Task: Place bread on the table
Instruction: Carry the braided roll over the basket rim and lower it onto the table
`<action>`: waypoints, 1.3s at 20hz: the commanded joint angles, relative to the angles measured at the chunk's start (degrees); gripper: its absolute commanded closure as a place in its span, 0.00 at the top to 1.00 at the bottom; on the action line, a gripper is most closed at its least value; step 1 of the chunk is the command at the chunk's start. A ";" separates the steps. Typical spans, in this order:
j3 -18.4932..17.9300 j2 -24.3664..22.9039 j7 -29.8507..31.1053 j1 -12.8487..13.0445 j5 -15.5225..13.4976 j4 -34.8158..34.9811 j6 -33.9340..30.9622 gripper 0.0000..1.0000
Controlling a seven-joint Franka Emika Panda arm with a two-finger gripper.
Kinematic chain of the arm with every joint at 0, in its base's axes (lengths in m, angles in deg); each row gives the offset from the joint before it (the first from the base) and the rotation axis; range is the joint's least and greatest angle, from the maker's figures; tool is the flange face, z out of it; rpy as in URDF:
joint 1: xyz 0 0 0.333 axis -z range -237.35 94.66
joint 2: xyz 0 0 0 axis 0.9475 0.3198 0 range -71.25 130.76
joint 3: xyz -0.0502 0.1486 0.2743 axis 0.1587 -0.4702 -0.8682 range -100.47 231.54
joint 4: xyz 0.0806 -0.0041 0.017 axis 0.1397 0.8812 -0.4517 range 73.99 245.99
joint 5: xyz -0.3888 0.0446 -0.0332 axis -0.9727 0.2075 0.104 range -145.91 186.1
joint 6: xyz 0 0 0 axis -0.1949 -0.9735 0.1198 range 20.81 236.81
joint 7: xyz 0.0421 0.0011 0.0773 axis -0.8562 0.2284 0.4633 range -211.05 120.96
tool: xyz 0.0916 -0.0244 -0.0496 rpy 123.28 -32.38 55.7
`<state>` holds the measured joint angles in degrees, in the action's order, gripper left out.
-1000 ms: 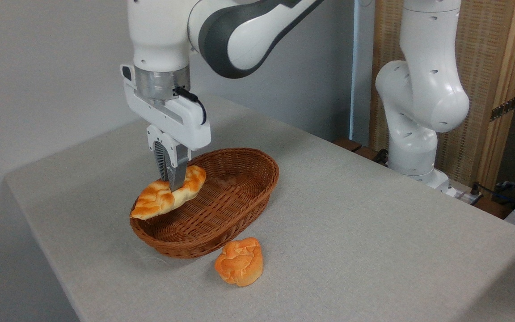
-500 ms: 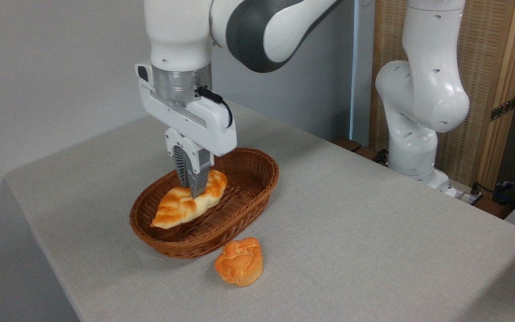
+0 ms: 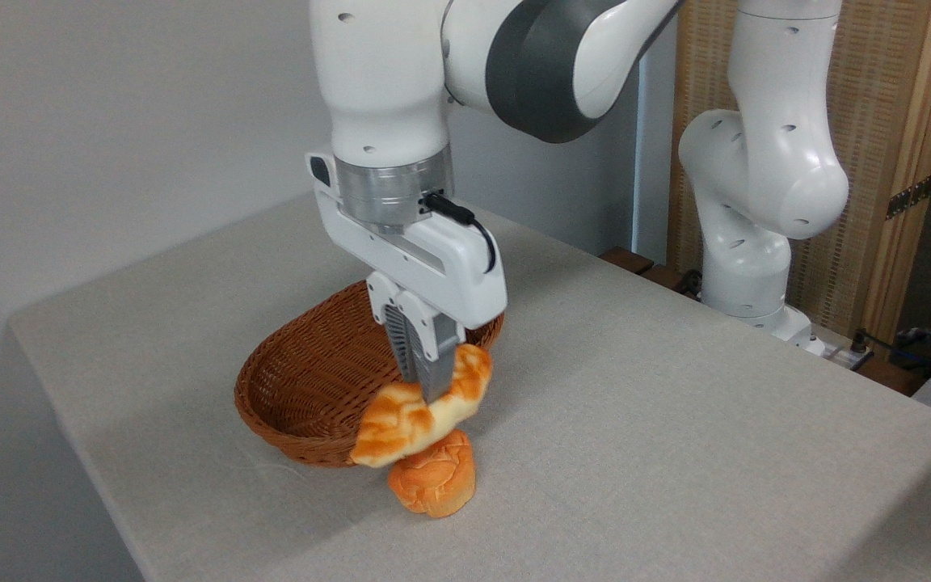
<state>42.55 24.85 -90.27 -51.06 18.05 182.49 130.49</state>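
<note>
The bread (image 3: 409,416), a long braided golden loaf with pale plait lines, hangs in the air pinched at its middle by my gripper (image 3: 431,386), which is shut on it. The loaf is over the front right rim of the brown wicker basket (image 3: 312,388) and partly covers the small round bun (image 3: 433,481) below it. The grey-beige table (image 3: 635,420) spreads out underneath.
The small orange bun sits on the cloth just in front of the basket. The arm's white base (image 3: 748,275) stands at the table's far right edge. A wooden screen (image 3: 878,121) and cables are behind on the right.
My gripper has carried the bread rightward and toward the camera, from over the basket's left end to over its front right rim, above the bun.
</note>
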 commanded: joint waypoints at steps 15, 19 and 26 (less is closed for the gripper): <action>-9.01 -0.10 -12.96 0.72 1.78 0.52 -1.46 1.00; -9.01 -0.02 -12.96 0.72 1.78 0.61 -1.28 1.00; -9.01 -0.02 -12.96 1.16 1.78 0.61 -1.37 1.00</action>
<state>34.05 25.33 -102.61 -50.63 19.13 183.27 130.40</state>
